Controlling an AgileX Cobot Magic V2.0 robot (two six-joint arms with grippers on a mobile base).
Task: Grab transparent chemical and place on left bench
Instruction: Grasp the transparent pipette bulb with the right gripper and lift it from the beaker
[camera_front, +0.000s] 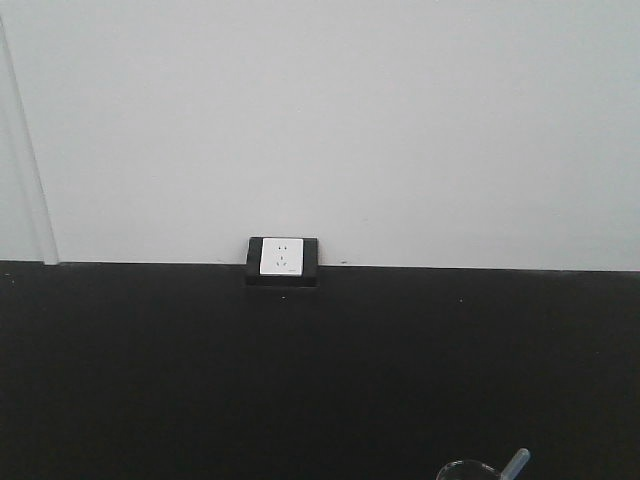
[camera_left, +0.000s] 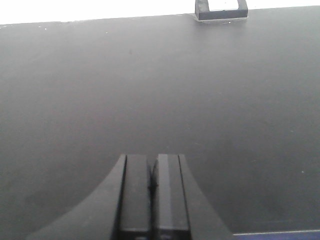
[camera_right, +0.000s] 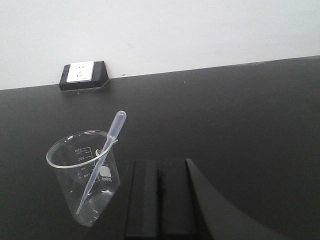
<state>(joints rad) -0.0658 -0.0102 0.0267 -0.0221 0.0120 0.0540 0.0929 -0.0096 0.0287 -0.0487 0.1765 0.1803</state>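
Observation:
The transparent chemical (camera_right: 85, 175), a small clear glass beaker with a pale-blue translucent pipette (camera_right: 105, 150) leaning out of it, stands on the black bench just left of my right gripper (camera_right: 160, 167). That gripper is shut and empty, its fingers pressed together, apart from the glass. In the front view only the beaker's rim (camera_front: 470, 468) and the pipette's tip (camera_front: 516, 462) show at the bottom edge. My left gripper (camera_left: 152, 165) is shut with nothing in it, over bare black bench.
A white wall socket in a black frame (camera_front: 282, 260) sits where the black bench top (camera_front: 150, 370) meets the pale wall; it also shows as the socket (camera_right: 83, 75) and the socket (camera_left: 221, 9). A light strip (camera_left: 277, 232) marks the bench's near edge.

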